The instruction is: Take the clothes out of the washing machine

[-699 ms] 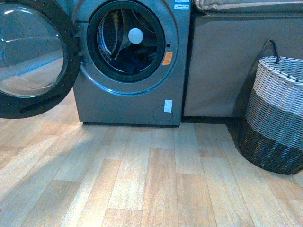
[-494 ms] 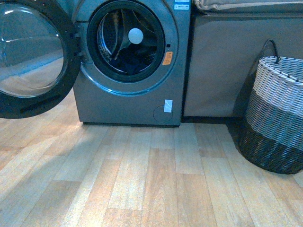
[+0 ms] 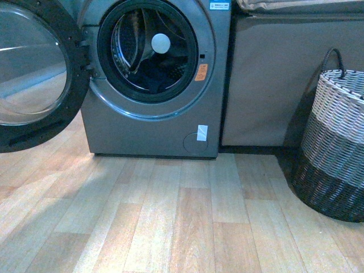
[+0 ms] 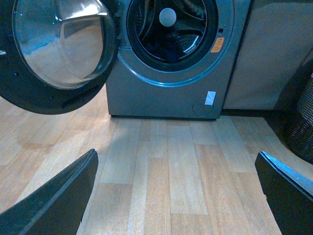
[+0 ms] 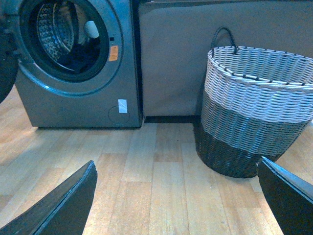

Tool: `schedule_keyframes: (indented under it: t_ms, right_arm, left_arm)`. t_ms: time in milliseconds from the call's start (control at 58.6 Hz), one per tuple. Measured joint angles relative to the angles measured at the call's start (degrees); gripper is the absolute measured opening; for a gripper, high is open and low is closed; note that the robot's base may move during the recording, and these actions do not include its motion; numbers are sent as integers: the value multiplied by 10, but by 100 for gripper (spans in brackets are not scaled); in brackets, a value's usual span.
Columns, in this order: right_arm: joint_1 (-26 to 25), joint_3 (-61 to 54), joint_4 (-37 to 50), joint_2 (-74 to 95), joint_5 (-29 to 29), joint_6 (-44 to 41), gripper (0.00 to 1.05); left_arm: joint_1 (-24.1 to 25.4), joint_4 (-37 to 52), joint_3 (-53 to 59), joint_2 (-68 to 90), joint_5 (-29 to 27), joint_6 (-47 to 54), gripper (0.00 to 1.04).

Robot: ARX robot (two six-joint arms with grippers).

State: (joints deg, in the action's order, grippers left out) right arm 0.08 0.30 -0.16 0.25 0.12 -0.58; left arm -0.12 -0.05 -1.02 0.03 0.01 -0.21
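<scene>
Clothes (image 3: 151, 78) lie dark inside the drum (image 3: 121, 51) of the washing machine (image 3: 162, 129), its door (image 3: 34, 74) swung open. I see my left fingers (image 4: 61, 200) and right fingers (image 5: 61, 203) spread apart, empty, above the wooden floor (image 3: 187, 216).

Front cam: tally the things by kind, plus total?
Dark grey metallic front-loader washing machine: 1
Dark grey flat-fronted unit: 1
Grey-white-black woven basket: 1
Heap of dark navy fabric clothes, pieces uncountable: 1
Total: 4
</scene>
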Motion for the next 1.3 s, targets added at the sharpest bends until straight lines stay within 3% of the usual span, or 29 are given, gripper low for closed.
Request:
schedule_keyframes:
  t_ms: [1296]
  right_arm:
    - [0, 0, 0, 0, -2, 0, 97]
  left_arm:
    - [0, 0, 0, 1, 0, 0, 98]
